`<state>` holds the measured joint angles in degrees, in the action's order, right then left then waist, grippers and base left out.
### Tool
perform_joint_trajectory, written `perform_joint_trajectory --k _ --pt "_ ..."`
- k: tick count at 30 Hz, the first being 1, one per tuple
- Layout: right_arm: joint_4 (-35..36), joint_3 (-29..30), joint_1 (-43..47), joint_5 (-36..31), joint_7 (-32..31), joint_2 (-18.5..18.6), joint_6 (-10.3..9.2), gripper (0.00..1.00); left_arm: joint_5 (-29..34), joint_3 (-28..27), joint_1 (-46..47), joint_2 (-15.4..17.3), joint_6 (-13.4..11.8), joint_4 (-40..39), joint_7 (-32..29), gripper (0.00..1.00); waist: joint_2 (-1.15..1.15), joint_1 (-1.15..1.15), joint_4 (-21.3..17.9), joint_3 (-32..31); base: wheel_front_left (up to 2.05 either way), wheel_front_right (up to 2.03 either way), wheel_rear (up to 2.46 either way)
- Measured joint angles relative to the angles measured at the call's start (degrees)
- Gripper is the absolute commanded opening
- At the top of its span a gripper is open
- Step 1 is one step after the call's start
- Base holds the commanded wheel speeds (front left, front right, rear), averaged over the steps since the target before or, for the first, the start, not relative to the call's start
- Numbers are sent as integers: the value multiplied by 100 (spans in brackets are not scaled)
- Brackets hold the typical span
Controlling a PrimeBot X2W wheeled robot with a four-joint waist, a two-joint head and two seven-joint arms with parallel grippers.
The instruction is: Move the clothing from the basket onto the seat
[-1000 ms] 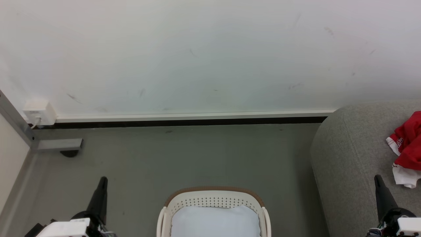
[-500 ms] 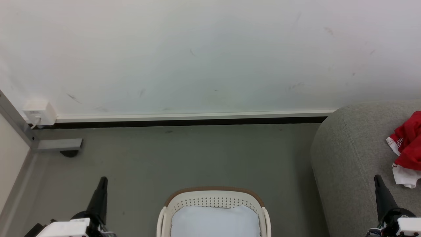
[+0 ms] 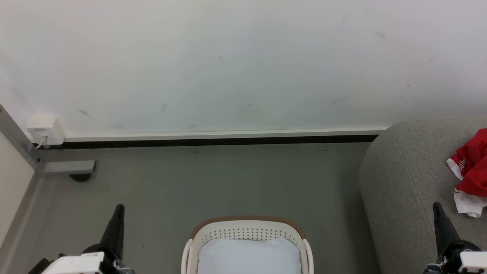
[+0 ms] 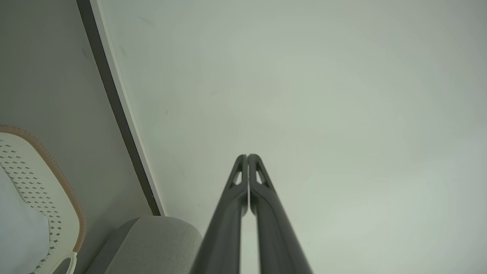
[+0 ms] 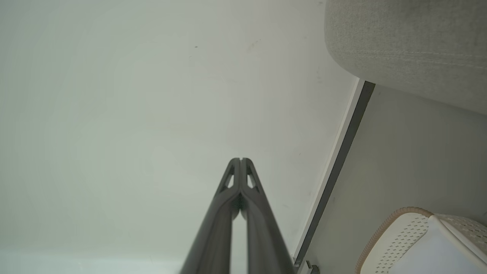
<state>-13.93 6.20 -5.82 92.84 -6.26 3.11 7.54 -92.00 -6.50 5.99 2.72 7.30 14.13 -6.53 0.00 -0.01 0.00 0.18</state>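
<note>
The cream-white basket (image 3: pixel 247 230) with a brown rim sits on the floor at bottom centre; I see nothing in it but its white cloth lining (image 3: pixel 248 255). Red clothing (image 3: pixel 473 167) with white trim lies crumpled on the grey seat (image 3: pixel 403 182) at the far right. My left gripper (image 3: pixel 119 207) hangs shut and empty left of the basket. Over the seat's front, just below the clothing, my right gripper (image 3: pixel 436 205) is shut and empty. Both wrist views show the fingertips pressed together, left gripper (image 4: pixel 247 156) and right gripper (image 5: pixel 240 160), pointing at the white wall. The basket (image 4: pixel 57 179) (image 5: pixel 403 228) and seat (image 4: pixel 152 239) (image 5: pixel 411 49) appear at their edges.
A white wall (image 3: pixel 228 64) with a dark baseboard (image 3: pixel 213 141) runs behind the grey floor (image 3: pixel 213 182). A white socket box (image 3: pixel 43 130) with a cable and a grey metal frame foot (image 3: pixel 68 167) stand at the left.
</note>
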Motion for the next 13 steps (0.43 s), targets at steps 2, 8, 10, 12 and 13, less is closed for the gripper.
perform_joint_trajectory --k 2,8,10,12,13 --pt "0 0 0 -1 0 0 0 0 0 0 0 0 0 0 0 0 0 0 0 0 0 0 0" --pt "0 3 -1 -8 -8 -2 0 0 0 0 0 0 0 0 0 0 0 0 0 0 0 0 0" --pt "0 4 -1 -8 -8 -2 0 0 0 0 0 0 0 0 0 0 0 0 0 0 0 0 0" --pt "0 5 -1 -8 -15 -3 0 0 0 0 0 0 0 0 0 0 0 0 0 0 0 0 0" --pt "0 5 -1 -8 -22 -3 0 0 0 0 0 0 0 0 0 0 0 0 0 0 0 0 0"
